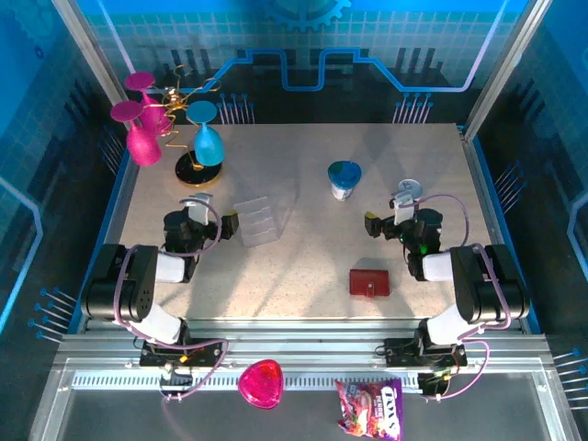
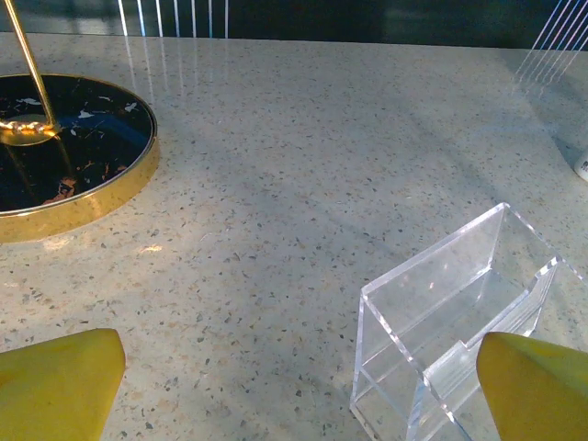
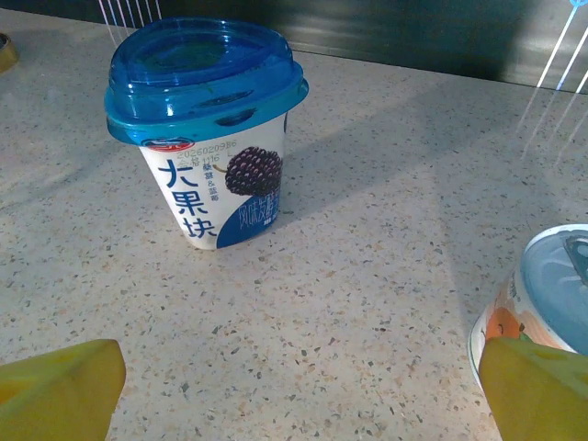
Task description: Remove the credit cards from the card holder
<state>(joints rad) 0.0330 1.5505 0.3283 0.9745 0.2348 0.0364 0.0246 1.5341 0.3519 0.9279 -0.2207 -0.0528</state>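
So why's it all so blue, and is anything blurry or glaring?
Top view: blue walls tint everything; broad soft shadows cross the table. Left wrist: the clear stand glints at its edges; the near yellow fingers look soft. Right wrist: the cup has a sharp label, its shadow falls rightward, fingers soft again.

A white plastic yogurt cup with a blue lid (image 3: 216, 175), far left in the right wrist view, carries three large blue Chinese characters running down its wall: 大果块, beside a picture of a blackberry. Just under the lid rim is a faint stamped line of digits that seems to begin 2026; the rest is too small to read, as are the white characters on its blue band. A purple candy bag (image 1: 369, 407) at the near edge shows white letters, roughly FOX'S.
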